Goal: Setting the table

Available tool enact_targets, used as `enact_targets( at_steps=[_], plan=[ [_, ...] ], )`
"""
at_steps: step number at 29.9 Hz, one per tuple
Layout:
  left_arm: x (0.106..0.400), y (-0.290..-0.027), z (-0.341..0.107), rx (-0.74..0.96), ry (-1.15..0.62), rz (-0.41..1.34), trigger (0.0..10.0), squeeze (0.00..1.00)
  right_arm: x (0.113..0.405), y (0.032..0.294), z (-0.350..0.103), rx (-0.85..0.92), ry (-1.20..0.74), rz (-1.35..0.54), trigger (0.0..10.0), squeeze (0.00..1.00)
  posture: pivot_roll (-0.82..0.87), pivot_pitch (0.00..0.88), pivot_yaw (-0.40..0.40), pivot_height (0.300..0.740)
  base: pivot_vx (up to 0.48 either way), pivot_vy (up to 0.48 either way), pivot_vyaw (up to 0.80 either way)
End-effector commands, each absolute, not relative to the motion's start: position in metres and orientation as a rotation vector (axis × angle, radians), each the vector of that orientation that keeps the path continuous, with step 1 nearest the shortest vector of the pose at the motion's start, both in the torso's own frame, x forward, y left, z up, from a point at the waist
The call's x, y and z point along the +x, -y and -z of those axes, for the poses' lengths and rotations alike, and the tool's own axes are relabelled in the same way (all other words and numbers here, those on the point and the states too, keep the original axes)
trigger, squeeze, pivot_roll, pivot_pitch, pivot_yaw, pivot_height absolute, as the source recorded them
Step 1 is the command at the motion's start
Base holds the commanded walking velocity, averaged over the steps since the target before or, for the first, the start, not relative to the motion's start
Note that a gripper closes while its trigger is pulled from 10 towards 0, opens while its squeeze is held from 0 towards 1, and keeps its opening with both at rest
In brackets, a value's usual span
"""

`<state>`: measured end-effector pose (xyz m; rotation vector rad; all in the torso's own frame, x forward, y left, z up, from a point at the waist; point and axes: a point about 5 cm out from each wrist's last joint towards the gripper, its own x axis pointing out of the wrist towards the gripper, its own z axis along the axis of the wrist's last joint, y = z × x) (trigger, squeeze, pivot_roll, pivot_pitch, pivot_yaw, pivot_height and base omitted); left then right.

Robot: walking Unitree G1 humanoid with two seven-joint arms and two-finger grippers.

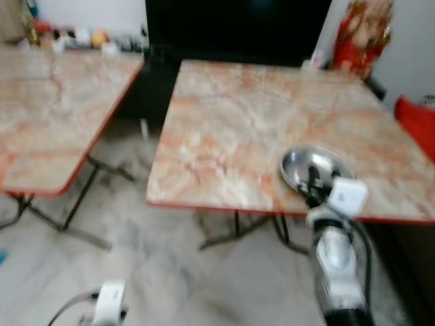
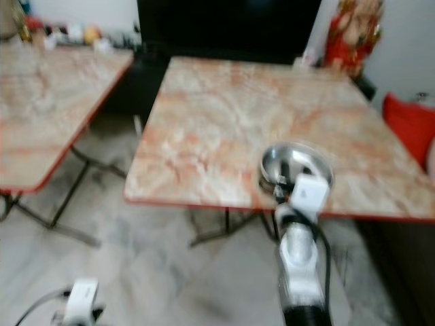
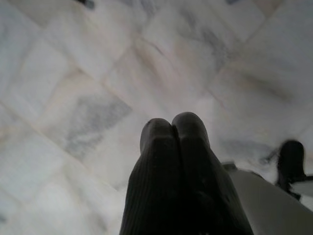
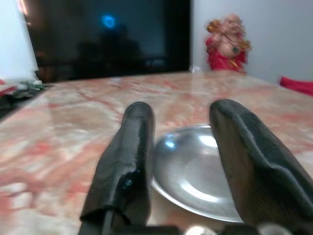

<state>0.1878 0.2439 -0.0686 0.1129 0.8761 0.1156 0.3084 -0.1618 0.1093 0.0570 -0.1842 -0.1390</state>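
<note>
Right gripper [image 4: 181,161] fingers spread apart, holding nothing, poised well above the level of a shallow steel plate [image 4: 193,169]. Plate is round, shiny, empty (head views blurred). It lies on the marble-patterned table [image 1: 238,129], close to that table's near red edge, toward its right side. Bare tabletop stretches beyond and left of the plate. A second similar table [image 1: 47,102] stands off left, floor gap between. Left gripper [image 3: 176,142] hangs low over the marble floor [image 3: 73,98], fingers pressed together.

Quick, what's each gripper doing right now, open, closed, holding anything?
Left gripper: closed, holding nothing, above the floor.
Right gripper: open, empty, well above the level of the steel plate.
</note>
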Motion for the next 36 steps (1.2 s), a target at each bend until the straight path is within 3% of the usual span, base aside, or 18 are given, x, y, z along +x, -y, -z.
enact_targets(
  at_steps=[1, 14, 27, 36],
  plan=[
    [0.189, -0.235, 0.070, 0.099, -0.878, -0.102, 10.0, 0.00, 0.308, 0.174, -0.109, 0.046, 0.180, 0.175, 10.0, 0.00, 0.10, 0.000, -0.070, 0.740, 0.000, 0.285, 0.00],
    [0.185, -0.235, 0.073, 0.106, -0.895, -0.098, 10.0, 0.00, 0.313, 0.167, -0.111, 0.071, 0.186, 0.181, 10.0, 0.00, 0.10, 0.010, -0.045, 0.740, 0.000, 0.298, 0.00],
    [0.184, -0.242, 0.071, 0.116, -0.896, -0.104, 10.0, 0.00, 0.312, 0.162, -0.110, 0.033, 0.198, 0.150, 10.0, 0.00, 0.10, 0.010, -0.037, 0.740, 0.000, 0.473, 0.00],
    [0.184, -0.244, 0.071, 0.117, -0.896, -0.104, 10.0, 0.00, 0.312, 0.155, -0.112, 0.045, 0.216, 0.114, 10.0, 0.00, 0.11, 0.000, -0.044, 0.740, 0.000, 0.480, 0.65]
  ],
)
